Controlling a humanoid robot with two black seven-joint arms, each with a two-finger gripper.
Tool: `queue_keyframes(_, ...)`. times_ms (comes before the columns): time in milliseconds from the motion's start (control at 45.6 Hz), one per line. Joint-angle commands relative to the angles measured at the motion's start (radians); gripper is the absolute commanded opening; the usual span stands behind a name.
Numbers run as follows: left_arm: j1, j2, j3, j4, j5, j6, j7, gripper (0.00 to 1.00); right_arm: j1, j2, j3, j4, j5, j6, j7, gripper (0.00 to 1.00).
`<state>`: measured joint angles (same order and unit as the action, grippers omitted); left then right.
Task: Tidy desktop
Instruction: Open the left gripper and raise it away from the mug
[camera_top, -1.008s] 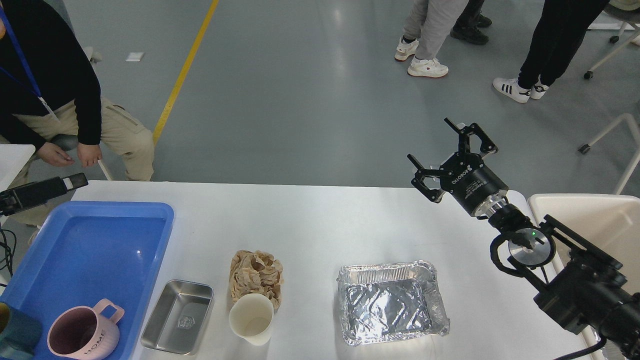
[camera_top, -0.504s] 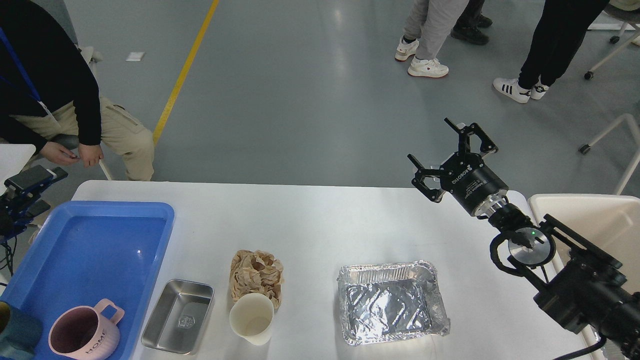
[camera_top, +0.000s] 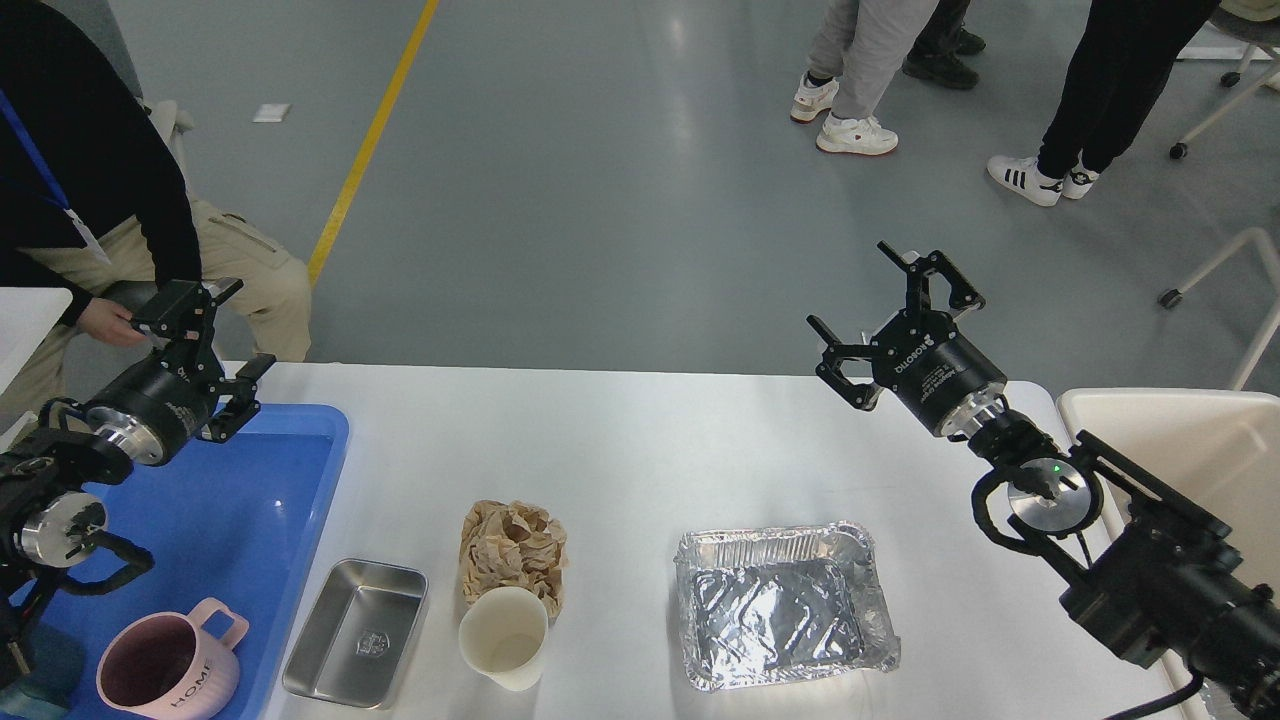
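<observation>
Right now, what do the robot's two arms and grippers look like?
Both arms are black with silver metal rings at the wrist joints. The right gripper has two black linkage-style fingers on a round black body with white lettering, and behind it a black cable loops around a silver disc with a small green light. The left gripper has the same black round body and fingers, with a similar cable loop and disc.

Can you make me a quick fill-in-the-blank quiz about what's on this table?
The pink mug sits in the ____ tray.
The crumpled paper lies just behind the paper ____.
The foil pan holds ____.
Both the left gripper and the right gripper are ____.

Answers: blue; cup; nothing; open
</observation>
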<state>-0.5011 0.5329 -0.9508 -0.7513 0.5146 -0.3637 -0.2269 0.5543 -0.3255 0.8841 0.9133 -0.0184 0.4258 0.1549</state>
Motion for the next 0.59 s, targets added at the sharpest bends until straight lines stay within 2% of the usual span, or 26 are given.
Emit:
queue_keyframes(0,0.003,-0.03,0.006,-0.008,0.001,0.014,0.003,0.97,0.009,0.0,0.001,-0.005,-0.006,-0.001,0.0,1.0)
queue_keyframes(132,0.018,0.004,0.042,-0.063,0.008,0.043,0.015,0.97,0.018,-0.001,-0.001,-0.017,-0.006,-0.004,-0.001,1.0)
queue_keyframes(263,0.024,0.168,0.245,-0.223,0.005,0.118,0.023,0.97,0.019,0.008,-0.004,-0.019,-0.008,-0.004,-0.001,1.0)
queue_keyframes(307,0.022,0.208,0.277,-0.253,0.005,0.129,0.04,0.97,0.018,0.014,-0.011,-0.019,-0.008,-0.005,0.0,1.0)
queue_keyframes(460,0.036,0.337,0.342,-0.345,0.01,0.146,0.138,0.97,0.016,0.017,-0.016,-0.02,-0.009,-0.005,0.0,1.0)
queue_keyframes(570,0.065,0.429,0.378,-0.446,0.028,0.179,0.149,0.97,0.018,0.043,-0.019,-0.028,-0.018,-0.005,0.0,1.0)
